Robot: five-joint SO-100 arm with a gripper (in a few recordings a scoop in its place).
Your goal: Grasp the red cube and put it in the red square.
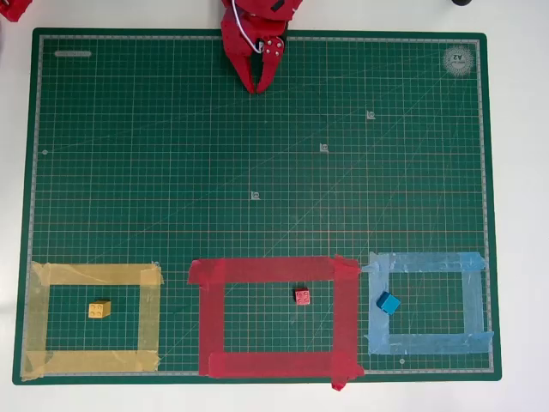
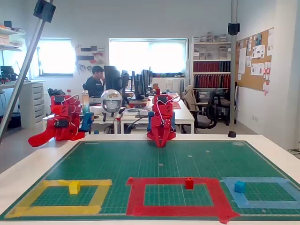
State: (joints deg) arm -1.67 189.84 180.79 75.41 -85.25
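The red cube (image 1: pixel 302 296) already sits inside the red square (image 1: pixel 274 271), right of its centre in the overhead view. The claw (image 1: pixel 258 86) hangs at the far edge of the green mat (image 1: pixel 171 154), well apart from the red square, tips together and empty. The arm's upper part is cut off.

I see my red arm folded back at the far edge, its gripper (image 1: pixel 256 86) pointing down toward the surface, both fingers pressed together at their tips, holding nothing.
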